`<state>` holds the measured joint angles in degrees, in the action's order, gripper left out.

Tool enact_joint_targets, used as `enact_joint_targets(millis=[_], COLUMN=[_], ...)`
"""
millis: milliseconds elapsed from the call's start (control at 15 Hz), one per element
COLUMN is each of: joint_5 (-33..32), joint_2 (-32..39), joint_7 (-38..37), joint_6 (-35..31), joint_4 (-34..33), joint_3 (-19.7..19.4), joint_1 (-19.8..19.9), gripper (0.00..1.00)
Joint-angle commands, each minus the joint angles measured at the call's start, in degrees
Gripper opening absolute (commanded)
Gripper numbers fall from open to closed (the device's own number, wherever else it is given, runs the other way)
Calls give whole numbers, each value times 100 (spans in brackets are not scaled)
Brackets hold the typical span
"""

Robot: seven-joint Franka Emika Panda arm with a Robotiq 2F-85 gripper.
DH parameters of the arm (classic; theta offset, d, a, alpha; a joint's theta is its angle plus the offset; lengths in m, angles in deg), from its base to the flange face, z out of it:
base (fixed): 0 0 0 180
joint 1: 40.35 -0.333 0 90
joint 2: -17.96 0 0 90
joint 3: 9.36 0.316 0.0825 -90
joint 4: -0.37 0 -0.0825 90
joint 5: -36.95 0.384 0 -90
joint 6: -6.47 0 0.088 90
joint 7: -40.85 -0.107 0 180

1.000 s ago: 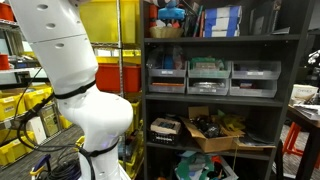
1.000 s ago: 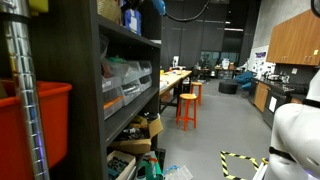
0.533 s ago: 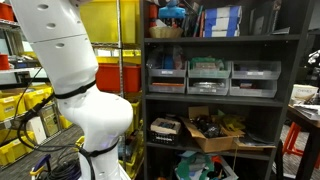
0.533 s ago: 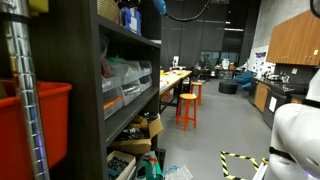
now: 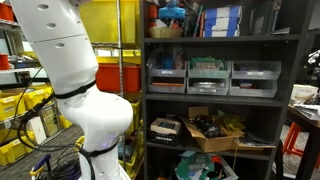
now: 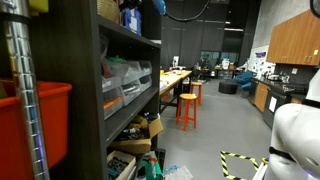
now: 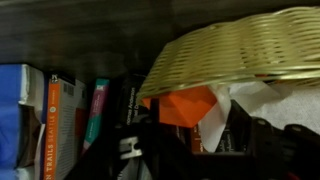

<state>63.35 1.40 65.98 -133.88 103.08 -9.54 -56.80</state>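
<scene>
We note the basket (image 7: pixel 240 50) as woven, straw-coloured wicker, rough and matt. In it an orange piece (image 7: pixel 185 105) looks smooth. A white wrapping (image 7: pixel 255 100) beside it is crumpled; paper or film, we cannot tell. The book spines (image 7: pixel 55 120) read as printed paper with a slight sheen. In an exterior view the arm shell (image 5: pixel 70 60) is glossy white plastic, the shelf unit (image 5: pixel 225 40) dark and matt, the bins (image 5: pixel 208 76) translucent plastic, and the box (image 5: pixel 215 138) plain brown cardboard.
</scene>
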Motion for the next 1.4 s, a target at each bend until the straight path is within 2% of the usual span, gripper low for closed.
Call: enact_joint_targets(millis=[0, 533, 600, 867, 1133, 1333], joint_5=[7, 7, 7, 312, 1031, 1470], joint_2=[15, 15, 15, 26, -47, 35], joint_7=[-8, -8, -8, -50, -45, 23], joint_6=[21, 21, 21, 387, 1185, 1248], joint_4=[-30, -30, -30, -160, -444, -733], joint_3=[49, 49, 49, -24, -119, -122], joint_1=[57, 57, 57, -7, -19, 81], gripper=[68, 68, 92, 100, 100, 100])
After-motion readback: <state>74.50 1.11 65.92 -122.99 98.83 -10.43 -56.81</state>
